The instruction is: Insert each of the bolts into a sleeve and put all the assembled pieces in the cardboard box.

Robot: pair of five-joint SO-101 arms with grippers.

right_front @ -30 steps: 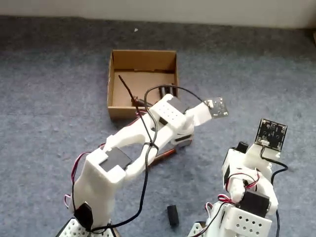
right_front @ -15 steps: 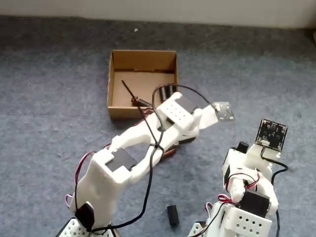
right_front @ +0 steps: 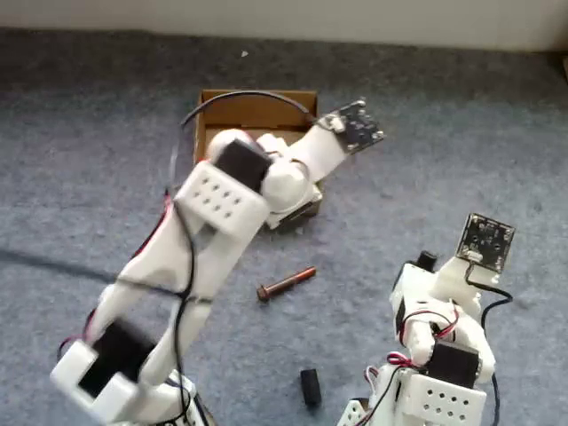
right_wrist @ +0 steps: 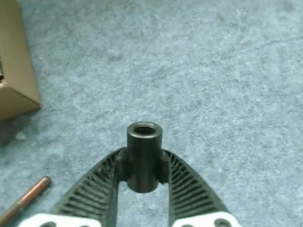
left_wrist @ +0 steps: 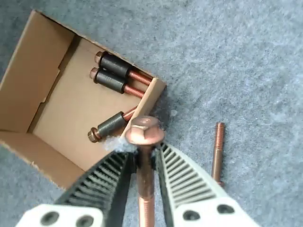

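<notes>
My left gripper [left_wrist: 144, 150] is shut on a copper bolt [left_wrist: 143, 135], held head-up above the near right corner of the cardboard box [left_wrist: 28, 71]. Three bolts with black sleeves lie inside the box [right_front: 257, 105]: two side by side [left_wrist: 113, 65] [left_wrist: 111, 81] and one apart [left_wrist: 108, 125]. A loose bolt [right_front: 287, 282] lies on the carpet in front of the box. At the lower right of the high view, my right gripper [right_wrist: 143, 158] is shut on an upright black sleeve [right_wrist: 144, 142], bore facing up.
A second black sleeve [right_front: 309, 387] lies on the grey carpet between the arm bases. The left arm [right_front: 213, 222] stretches across the box's near wall. Open carpet lies to the right of the box and beyond the right gripper.
The left arm has lifted and swung up towards the box, uncovering the loose bolt on the carpet. The right arm has barely moved.
</notes>
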